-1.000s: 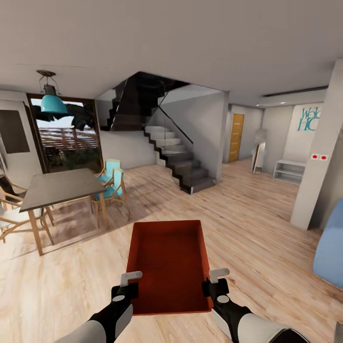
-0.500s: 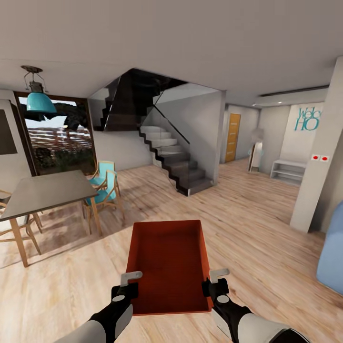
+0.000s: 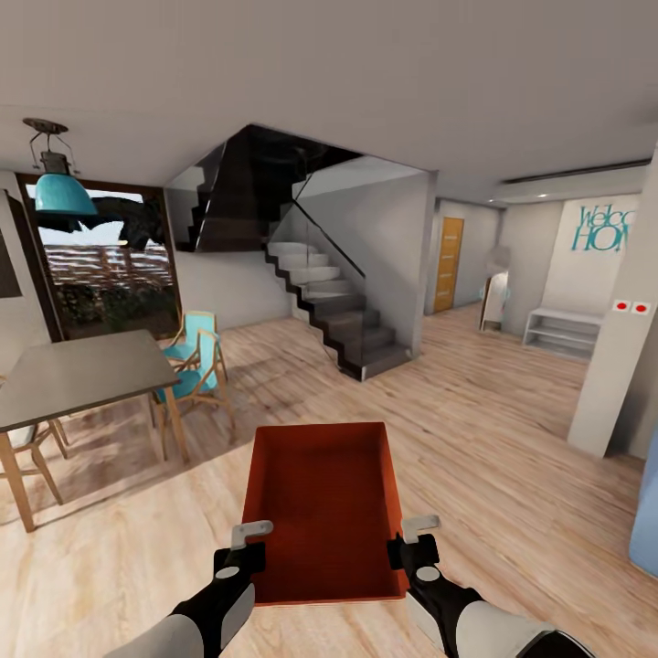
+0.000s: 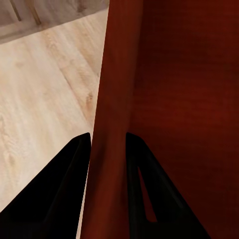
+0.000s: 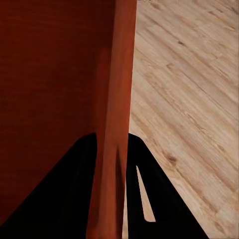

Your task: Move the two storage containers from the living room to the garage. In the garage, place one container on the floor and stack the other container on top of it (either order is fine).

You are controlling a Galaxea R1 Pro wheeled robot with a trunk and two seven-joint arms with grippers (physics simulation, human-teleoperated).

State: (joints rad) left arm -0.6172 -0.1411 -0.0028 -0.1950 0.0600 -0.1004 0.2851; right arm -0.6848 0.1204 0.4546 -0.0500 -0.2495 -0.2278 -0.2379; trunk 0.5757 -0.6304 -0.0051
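Observation:
An orange-red storage container point(image 3: 324, 507) hangs in front of me, carried level above the light wood plank floor point(image 3: 512, 439) of the house. My left gripper point(image 3: 245, 546) is shut on its left wall, and my right gripper point(image 3: 408, 541) is shut on its right wall. In the left wrist view the container wall point(image 4: 112, 124) runs between the two dark fingers point(image 4: 59, 189). The right wrist view shows the same pinch on the other wall point(image 5: 117, 114), with a dark finger point(image 5: 74, 194) on each side. The garage is out of view.
A grey dining table point(image 3: 73, 373) with teal chairs point(image 3: 194, 366) stands at the left. A dark staircase point(image 3: 343, 320) rises ahead. An orange door point(image 3: 449, 265) and a white shelf point(image 3: 562, 331) lie far right, beside a pale pillar point(image 3: 621, 366). A blue object point(image 3: 644, 512) is at the right edge.
The whole view has shifted as the base moves: table and lamp slid toward the left edge, the pillar and blue object toward the right. Both grippers keep the same hold on the container.

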